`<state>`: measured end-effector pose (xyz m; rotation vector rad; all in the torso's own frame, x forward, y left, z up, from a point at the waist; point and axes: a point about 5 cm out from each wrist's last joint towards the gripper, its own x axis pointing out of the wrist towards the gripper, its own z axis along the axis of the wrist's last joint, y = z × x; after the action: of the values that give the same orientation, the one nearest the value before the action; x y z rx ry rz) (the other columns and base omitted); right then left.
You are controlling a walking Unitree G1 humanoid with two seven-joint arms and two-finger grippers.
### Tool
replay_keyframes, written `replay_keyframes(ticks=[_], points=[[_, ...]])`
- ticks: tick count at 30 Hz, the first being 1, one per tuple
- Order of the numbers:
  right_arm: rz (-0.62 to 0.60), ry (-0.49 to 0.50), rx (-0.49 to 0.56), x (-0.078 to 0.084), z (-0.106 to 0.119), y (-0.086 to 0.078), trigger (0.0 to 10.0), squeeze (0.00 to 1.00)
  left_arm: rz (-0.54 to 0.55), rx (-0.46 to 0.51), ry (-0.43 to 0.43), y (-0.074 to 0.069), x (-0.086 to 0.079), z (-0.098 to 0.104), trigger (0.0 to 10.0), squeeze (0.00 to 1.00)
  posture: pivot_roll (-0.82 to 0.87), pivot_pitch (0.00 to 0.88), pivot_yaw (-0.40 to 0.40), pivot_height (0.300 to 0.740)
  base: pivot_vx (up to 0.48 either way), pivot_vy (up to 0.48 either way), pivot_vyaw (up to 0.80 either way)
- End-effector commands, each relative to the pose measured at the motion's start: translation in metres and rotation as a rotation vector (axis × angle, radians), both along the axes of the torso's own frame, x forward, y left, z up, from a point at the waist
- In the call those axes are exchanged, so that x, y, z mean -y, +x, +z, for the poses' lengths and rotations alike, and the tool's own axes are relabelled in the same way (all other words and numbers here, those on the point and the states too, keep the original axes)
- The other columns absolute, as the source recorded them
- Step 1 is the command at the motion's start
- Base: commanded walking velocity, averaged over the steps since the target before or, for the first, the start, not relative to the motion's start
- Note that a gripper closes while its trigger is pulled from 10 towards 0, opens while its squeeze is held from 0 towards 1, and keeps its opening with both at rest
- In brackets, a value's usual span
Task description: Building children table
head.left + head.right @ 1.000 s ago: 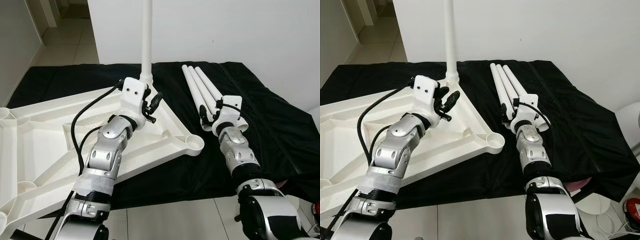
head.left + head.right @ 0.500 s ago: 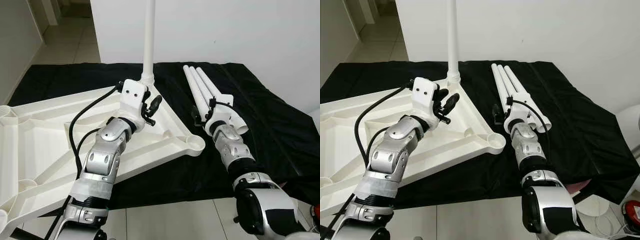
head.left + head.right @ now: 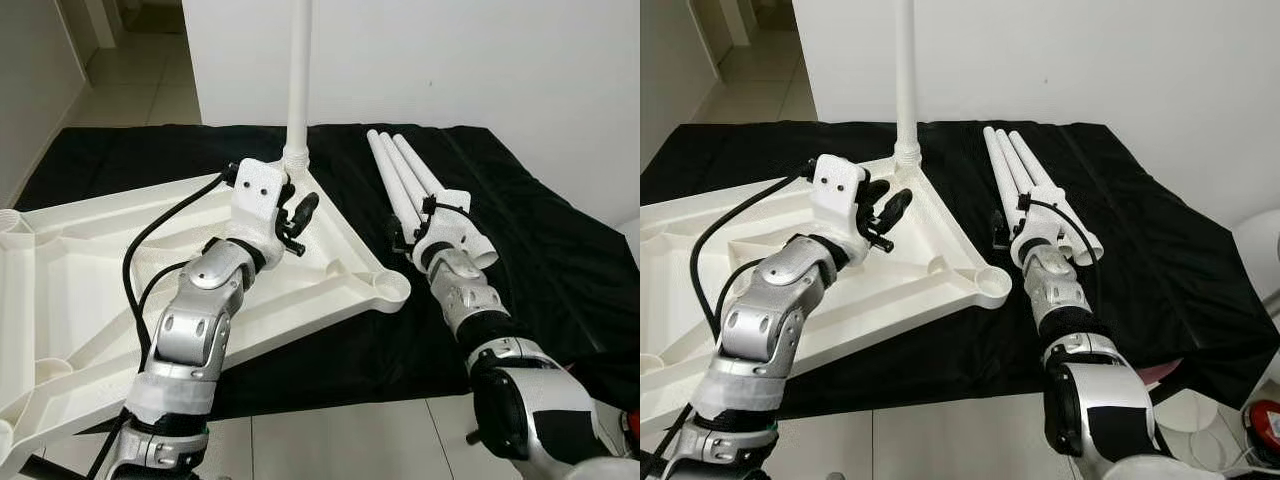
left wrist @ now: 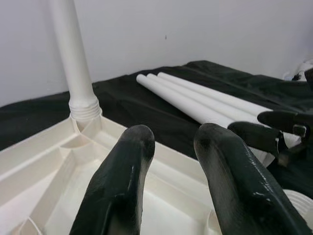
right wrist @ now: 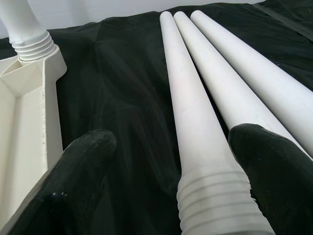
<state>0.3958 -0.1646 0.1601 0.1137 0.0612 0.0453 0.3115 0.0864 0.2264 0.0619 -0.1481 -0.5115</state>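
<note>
The white table top [image 3: 80,260] lies upside down on a black cloth. One white leg [image 3: 299,70] stands screwed into its far corner socket. Three loose legs [image 3: 402,170] lie side by side on the cloth to the right. My left gripper [image 3: 297,213] hovers over the table top just short of the upright leg [image 4: 68,54], fingers [image 4: 127,166] a little apart with nothing between them. My right gripper [image 5: 183,147] is open, its fingers [image 5: 83,161] straddling the threaded end of the nearest loose leg [image 5: 186,98] without closing on it.
The black cloth [image 3: 540,240] covers the work surface, with bare room right of the loose legs. A white wall [image 3: 480,60] stands close behind. Tiled floor [image 3: 330,440] shows at the front edge. An empty corner socket [image 3: 385,285] of the table top sits beside my right arm.
My left gripper has drawn slightly left and back from the upright leg's base. My right gripper has turned and settled with its fingers astride one loose leg's threaded end.
</note>
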Motion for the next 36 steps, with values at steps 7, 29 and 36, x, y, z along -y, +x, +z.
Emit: replay_keyframes(ticks=[7, 29, 36], points=[[-0.013, 0.013, -0.042, -0.004, -0.008, -0.001, 10.0, 0.00, 0.037, -0.044, 0.016, -0.009, -0.004, -0.004, 10.0, 0.00, 0.01, 0.165, -0.033, 0.740, 0.000, 0.000, 0.00], [-0.004, 0.014, -0.029, -0.011, -0.007, 0.000, 0.0, 0.00, 0.059, -0.089, 0.010, -0.018, -0.006, -0.004, 10.0, 0.00, 0.01, 0.183, -0.047, 0.740, 0.000, 0.000, 0.00], [-0.003, 0.005, 0.007, -0.012, -0.004, -0.001, 0.0, 0.00, 0.054, -0.077, 0.005, -0.015, -0.004, -0.002, 10.0, 0.00, 0.00, 0.156, -0.048, 0.740, 0.000, 0.000, 0.00]])
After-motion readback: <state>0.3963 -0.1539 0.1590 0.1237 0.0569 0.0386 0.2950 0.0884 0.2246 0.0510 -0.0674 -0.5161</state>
